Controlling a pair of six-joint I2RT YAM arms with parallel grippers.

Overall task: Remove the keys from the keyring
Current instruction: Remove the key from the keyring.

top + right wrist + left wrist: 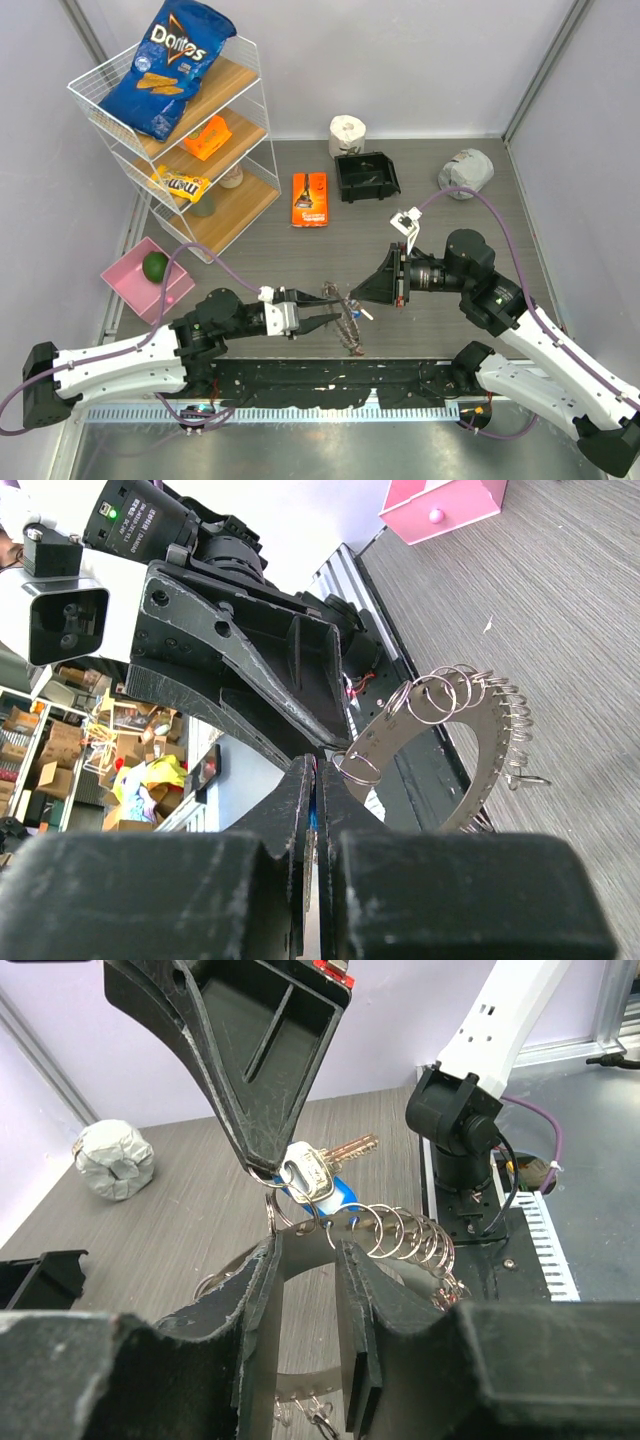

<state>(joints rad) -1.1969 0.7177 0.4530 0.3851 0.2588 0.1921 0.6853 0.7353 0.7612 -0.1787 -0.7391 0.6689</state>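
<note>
The keyring [352,325] is a flat silver band [305,1257] fringed with small split rings, hanging in the air between both arms; it also shows in the right wrist view [480,770]. The keys [312,1172], silver heads with one blue, are pinched in my right gripper [262,1167], which is shut on them [358,297]. A blue sliver shows between its pads [316,765]. My left gripper [307,1245] reaches in from the left [338,318], jaws apart astride a stretch of the band. I cannot tell whether its fingers [262,1290] touch the band.
A wire shelf with a Doritos bag [170,65] stands at the back left. A pink bin [125,285] holds a green fruit. An orange packet [310,198], black tray [366,176], paper roll [347,133] and grey wad [465,172] lie behind. A black base rail [330,380] runs along the near edge.
</note>
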